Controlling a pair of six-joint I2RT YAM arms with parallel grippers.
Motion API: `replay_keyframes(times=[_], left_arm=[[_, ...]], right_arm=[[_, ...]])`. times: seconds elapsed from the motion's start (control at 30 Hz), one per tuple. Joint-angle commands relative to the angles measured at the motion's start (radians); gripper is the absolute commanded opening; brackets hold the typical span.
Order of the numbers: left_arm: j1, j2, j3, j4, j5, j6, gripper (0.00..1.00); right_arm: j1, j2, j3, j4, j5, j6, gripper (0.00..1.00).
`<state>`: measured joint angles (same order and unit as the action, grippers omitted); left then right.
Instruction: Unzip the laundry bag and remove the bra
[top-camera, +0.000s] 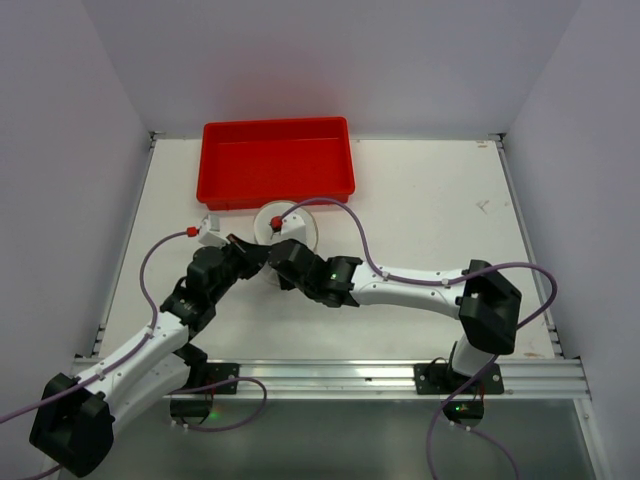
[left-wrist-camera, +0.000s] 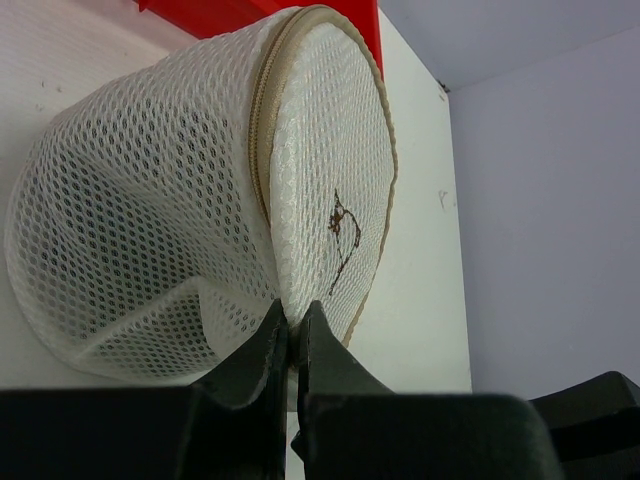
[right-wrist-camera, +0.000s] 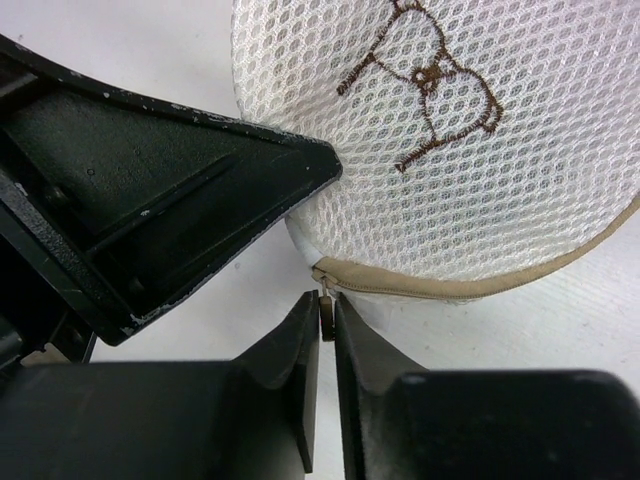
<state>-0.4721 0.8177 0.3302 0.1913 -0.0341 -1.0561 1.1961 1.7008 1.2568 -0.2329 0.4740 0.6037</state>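
The white mesh laundry bag sits just in front of the red tray. In the left wrist view the bag stands upright, its tan zipper closed around the lid with a brown embroidered mark. My left gripper is shut on the bag's mesh edge by the zipper. In the right wrist view my right gripper is shut on the small zipper pull at the end of the tan zipper band. The bra is hidden.
A red rectangular tray stands at the back left, touching the bag's far side. Both arms meet at the bag; the left gripper's black finger lies close beside the right gripper. White walls enclose the table.
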Motion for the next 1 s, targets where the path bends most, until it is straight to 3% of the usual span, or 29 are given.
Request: replay_keyframes(times=[0.0, 0.07, 0.3, 0.97], left_arm=[[-0.002, -0.017, 0.015, -0.015, -0.03, -0.004, 0.0], [-0.002, -0.017, 0.016, -0.021, -0.035, 0.005, 0.0], [0.0, 0.0, 0.046, -0.084, -0.056, 0.1, 0.0], [0.015, -0.025, 0.142, -0.19, 0.054, 0.271, 0.0]], right_arm=[[0.005, 0.003, 0.044, 0.007, 0.048, -0.01, 0.11], [0.005, -0.006, 0.039, 0.01, 0.051, -0.012, 0.0], [0.003, -0.064, -0.006, -0.006, 0.083, -0.062, 0.0], [-0.056, -0.309, -0.252, -0.008, 0.123, -0.137, 0.0]])
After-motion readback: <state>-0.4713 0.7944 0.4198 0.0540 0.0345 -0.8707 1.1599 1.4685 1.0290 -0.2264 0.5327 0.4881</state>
